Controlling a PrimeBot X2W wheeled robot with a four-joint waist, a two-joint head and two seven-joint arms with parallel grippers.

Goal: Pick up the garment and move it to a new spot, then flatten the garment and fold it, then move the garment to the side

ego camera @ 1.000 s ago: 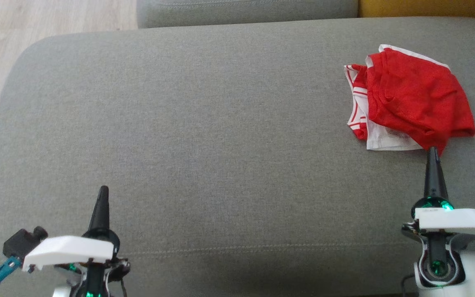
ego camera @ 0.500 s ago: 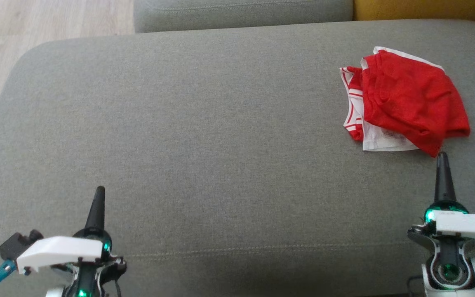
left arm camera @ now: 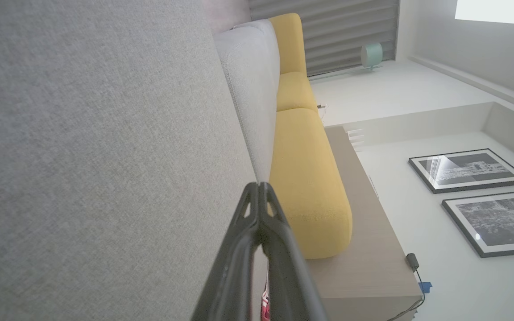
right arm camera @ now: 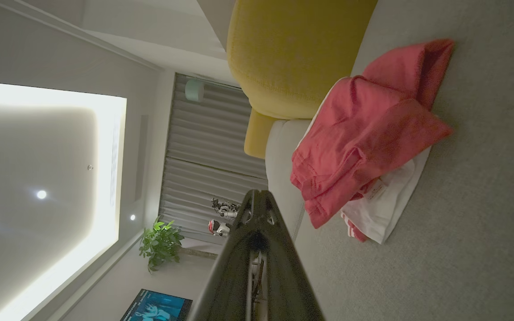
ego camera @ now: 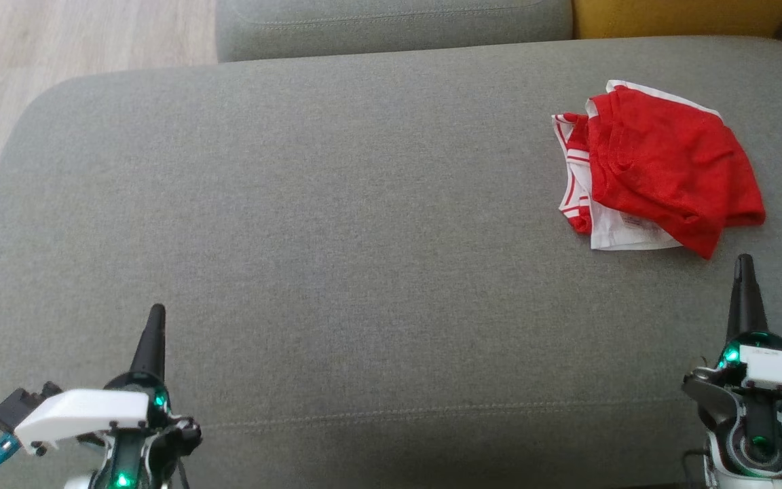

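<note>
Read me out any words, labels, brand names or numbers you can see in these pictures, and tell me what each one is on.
No text here can be read.
On the garment: a small sewn-in tag on its white part, print too small and blurred.
On the white cover behind the right gripper: a faint marking, too small to read.
On the screen in the right wrist view: blurred, no legible words.

Nothing legible anywhere; the small tag [right arm camera: 375, 191] on the garment [ego camera: 669, 163] shows print too blurred to read
</note>
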